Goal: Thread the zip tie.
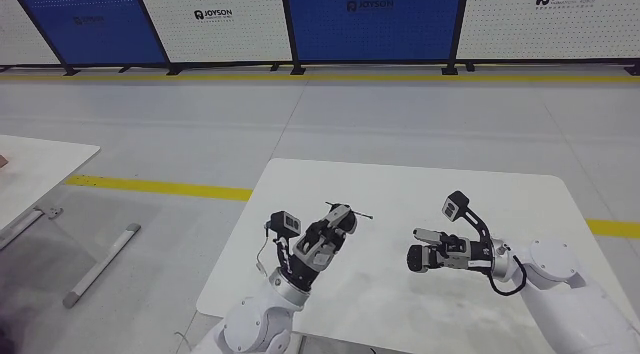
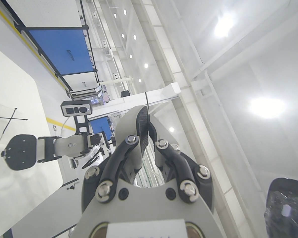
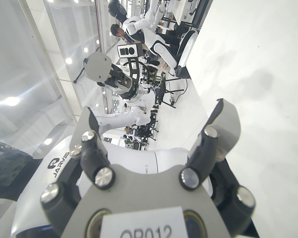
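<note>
My left gripper is shut on a thin black zip tie, whose end sticks out past the fingertips. In the top view this gripper is raised over the left part of the white table. Two more zip ties lie crossed on the table just beyond it. My right gripper is open with nothing between its fingers. It hovers over the table's right half, pointing at the left gripper.
A second white table stands off to the left across a strip of floor. Blue and white panels line the back of the room. The table's front edge runs close under both arms.
</note>
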Motion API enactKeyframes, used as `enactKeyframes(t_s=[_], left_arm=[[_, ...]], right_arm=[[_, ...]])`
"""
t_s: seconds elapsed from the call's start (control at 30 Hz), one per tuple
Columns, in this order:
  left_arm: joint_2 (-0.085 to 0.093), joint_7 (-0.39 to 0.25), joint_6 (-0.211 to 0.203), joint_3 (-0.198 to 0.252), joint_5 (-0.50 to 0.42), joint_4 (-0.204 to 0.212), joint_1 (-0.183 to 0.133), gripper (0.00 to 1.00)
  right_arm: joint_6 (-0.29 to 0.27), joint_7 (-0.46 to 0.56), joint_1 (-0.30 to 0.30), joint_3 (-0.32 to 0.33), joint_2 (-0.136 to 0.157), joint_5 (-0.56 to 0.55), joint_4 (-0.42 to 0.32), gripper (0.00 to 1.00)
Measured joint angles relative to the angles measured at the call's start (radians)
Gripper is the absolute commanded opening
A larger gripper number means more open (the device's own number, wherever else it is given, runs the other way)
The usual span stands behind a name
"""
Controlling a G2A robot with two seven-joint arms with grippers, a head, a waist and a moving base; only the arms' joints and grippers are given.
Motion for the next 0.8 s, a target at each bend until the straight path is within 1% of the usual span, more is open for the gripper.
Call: enactKeyframes(t_s=[0.03, 0.1, 0.17, 0.23, 0.47, 0.53, 0.67, 0.7, 0.77, 0.8], left_arm=[[-0.002, -0.007, 0.000, -0.004, -0.025, -0.007, -0.002, 0.00], [-0.008, -0.041, 0.000, -0.027, -0.085, -0.021, -0.002, 0.00], [-0.014, -0.073, 0.000, -0.060, -0.124, -0.027, 0.009, 0.00], [-0.015, -0.080, 0.000, -0.068, -0.127, -0.027, 0.012, 0.00], [-0.015, -0.075, 0.002, -0.066, -0.123, -0.025, 0.010, 0.00], [-0.015, -0.067, 0.026, -0.059, -0.105, -0.016, 0.001, 0.00], [-0.016, -0.025, 0.124, -0.040, -0.003, 0.014, -0.027, 0.00], [-0.016, -0.017, 0.143, -0.036, 0.017, 0.021, -0.031, 0.00], [-0.017, 0.000, 0.170, -0.029, 0.058, 0.040, -0.041, 0.00], [-0.017, 0.006, 0.177, -0.025, 0.073, 0.048, -0.044, 0.00]], right_arm=[[0.000, 0.000, 0.000, 0.000, 0.000, 0.000, 0.000, 1.00], [0.000, 0.000, 0.000, 0.000, 0.000, 0.000, 0.000, 1.00], [0.000, 0.000, 0.000, 0.000, 0.000, 0.000, 0.000, 1.00], [0.000, 0.000, 0.000, 0.000, 0.000, 0.000, 0.000, 1.00], [0.000, 0.000, 0.000, 0.000, 0.000, 0.000, 0.000, 1.00], [0.000, 0.000, 0.000, 0.000, 0.000, 0.000, 0.000, 1.00], [0.000, 0.000, 0.000, 0.000, 0.000, 0.000, 0.000, 1.00], [0.000, 0.000, 0.000, 0.000, 0.000, 0.000, 0.000, 1.00], [0.000, 0.000, 0.000, 0.000, 0.000, 0.000, 0.000, 1.00], [0.000, 0.000, 0.000, 0.000, 0.000, 0.000, 0.000, 1.00]])
